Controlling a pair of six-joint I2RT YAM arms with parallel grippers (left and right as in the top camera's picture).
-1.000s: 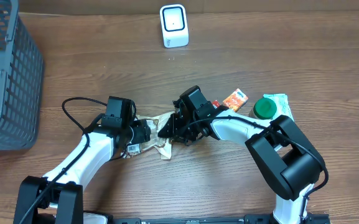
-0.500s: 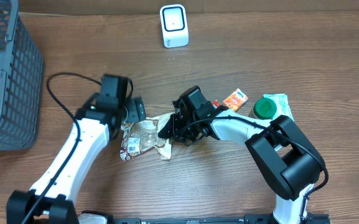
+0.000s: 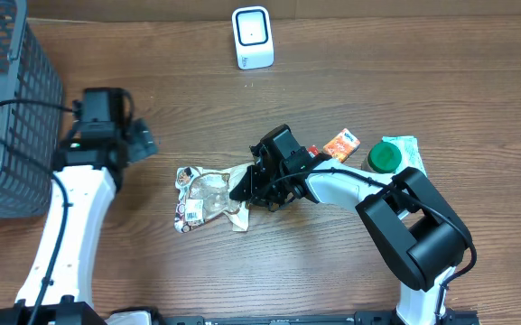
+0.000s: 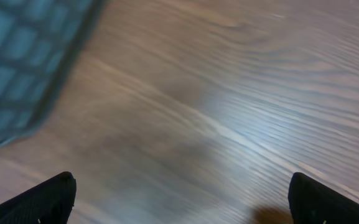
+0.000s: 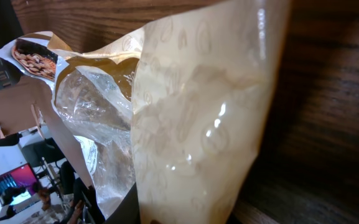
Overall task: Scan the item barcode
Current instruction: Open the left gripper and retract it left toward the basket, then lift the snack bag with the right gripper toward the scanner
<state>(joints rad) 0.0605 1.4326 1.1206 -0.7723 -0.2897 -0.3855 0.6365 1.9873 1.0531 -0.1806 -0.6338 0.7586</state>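
Wooden table (image 3: 350, 262), seen from above, with two black-and-white arms reaching in from its near edge. Item one: the snack pouch (image 3: 208, 197), tan paper with a clear window, lying flat near the table's middle, its printed end pointing toward the left arm; a small white patch near its lower left corner is too small to read. Item two: the right gripper (image 3: 245, 190), at the pouch's right end, fingers closed on the crumpled edge of the pouch; in the right wrist view the pouch (image 5: 185, 124) fills about half the frame, glossy and creased, with dark wood behind it. Item three: the left gripper (image 3: 140, 142), well apart from the pouch, up and to the left of it and near the basket, holding nothing; in the left wrist view its two dark fingertips (image 4: 48, 196) sit in the lower corners of the frame, spread wide, with only blurred wood grain between them. Item four: grey mesh basket (image 3: 12, 117) at the table's left edge, its corner showing as a blur in the left wrist view (image 4: 17, 56). Item five: white barcode scanner (image 3: 252, 37), upright at the far edge, well apart from the pouch. Item six: small orange packet (image 3: 339, 144), just beside the right arm. Item seven: green round lid (image 3: 385, 158), resting on a white-and-green wrapper (image 3: 411, 146) at the right.
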